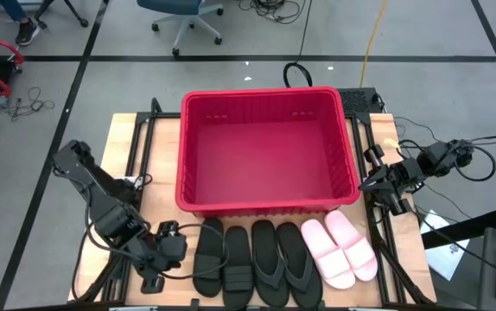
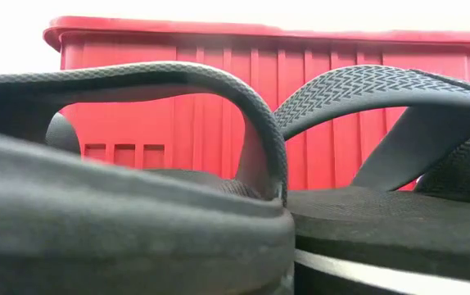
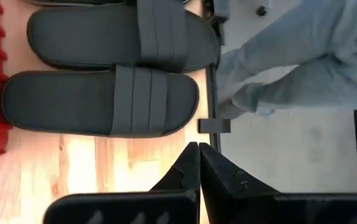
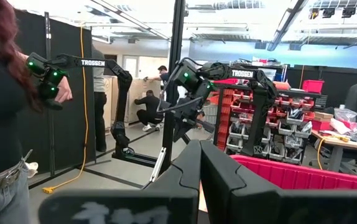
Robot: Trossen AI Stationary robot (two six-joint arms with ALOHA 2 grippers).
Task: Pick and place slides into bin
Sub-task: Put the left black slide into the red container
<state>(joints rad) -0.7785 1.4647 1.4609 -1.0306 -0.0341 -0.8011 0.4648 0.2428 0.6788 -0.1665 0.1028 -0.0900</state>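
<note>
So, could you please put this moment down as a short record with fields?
bin: red basket mid-table, no sandal inside
near edge row: two black wide-strap slides, two black flip-flops, two pink slides, left to right
left gripper: shut, holding nothing, beside the outermost black slide
right gripper: shut, holding nothing, off the bin's right wall
task: no sandal placed yet

My wooden table (image 1: 120, 155) carries the red bin (image 1: 265, 200). Six slides in a row: black pair (image 1: 223, 257) just beside my left gripper (image 1: 168, 244), flip-flops (image 1: 279, 259), pink pair (image 1: 340, 248) farthest.
</note>
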